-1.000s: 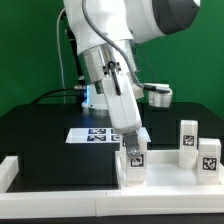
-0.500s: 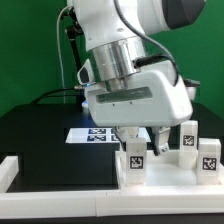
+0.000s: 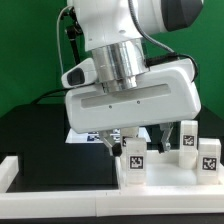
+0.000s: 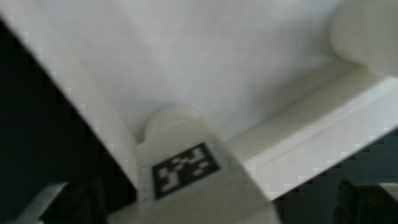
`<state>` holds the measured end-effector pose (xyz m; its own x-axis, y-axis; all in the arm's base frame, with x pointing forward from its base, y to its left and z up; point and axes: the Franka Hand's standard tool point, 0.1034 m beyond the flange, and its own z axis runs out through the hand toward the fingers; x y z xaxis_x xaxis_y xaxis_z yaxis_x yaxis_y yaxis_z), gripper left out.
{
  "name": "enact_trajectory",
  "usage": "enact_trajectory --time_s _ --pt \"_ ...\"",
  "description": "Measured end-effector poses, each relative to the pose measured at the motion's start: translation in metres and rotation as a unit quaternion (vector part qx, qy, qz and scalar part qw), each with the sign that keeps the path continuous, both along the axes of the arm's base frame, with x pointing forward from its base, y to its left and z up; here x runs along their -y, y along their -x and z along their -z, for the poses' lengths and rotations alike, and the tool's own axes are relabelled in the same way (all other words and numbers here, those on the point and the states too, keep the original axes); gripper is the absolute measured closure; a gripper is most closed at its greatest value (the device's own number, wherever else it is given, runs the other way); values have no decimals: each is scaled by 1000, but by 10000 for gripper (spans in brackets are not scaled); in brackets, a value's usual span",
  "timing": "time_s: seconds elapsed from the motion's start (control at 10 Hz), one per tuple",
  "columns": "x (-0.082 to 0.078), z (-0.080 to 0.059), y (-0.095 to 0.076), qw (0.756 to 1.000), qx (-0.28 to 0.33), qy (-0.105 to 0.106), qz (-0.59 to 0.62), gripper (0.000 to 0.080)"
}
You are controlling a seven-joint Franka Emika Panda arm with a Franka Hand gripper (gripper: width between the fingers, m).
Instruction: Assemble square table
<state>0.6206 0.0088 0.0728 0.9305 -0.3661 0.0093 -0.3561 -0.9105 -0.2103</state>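
Gripper [image 3: 132,138] hangs just above the tagged leg [image 3: 134,160], its fingers visible below the hand's broad body, spread wide apart on either side of the leg; the leg stands upright at a corner of the square slab [image 3: 165,172], seemingly already seated, and the wrist view shows its tag [image 4: 183,166] close below; two further legs [image 3: 198,148] wait at the exterior view's right; compared with a second ago, the hand has turned broadside to the camera.
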Motion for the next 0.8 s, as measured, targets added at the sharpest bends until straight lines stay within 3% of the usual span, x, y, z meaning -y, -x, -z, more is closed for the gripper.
enact_trajectory --time_s 0.1,0.2,0.3,0.4,0.5,0.6,0.7,0.8 --pt "-3 2 -3 990 10 49 -133 150" --pt "-8 6 -1 987 9 55 -152 150" --pt "-8 6 -1 988 8 50 -142 150" --pt "-9 7 -1 989 8 50 -138 263" --pt "-8 7 -1 990 7 50 -134 430" --pt "-1 7 -1 995 0 50 -88 430" --pt "0 8 0 997 -5 48 -63 507" --pt "1 8 0 999 -11 44 -21 510"
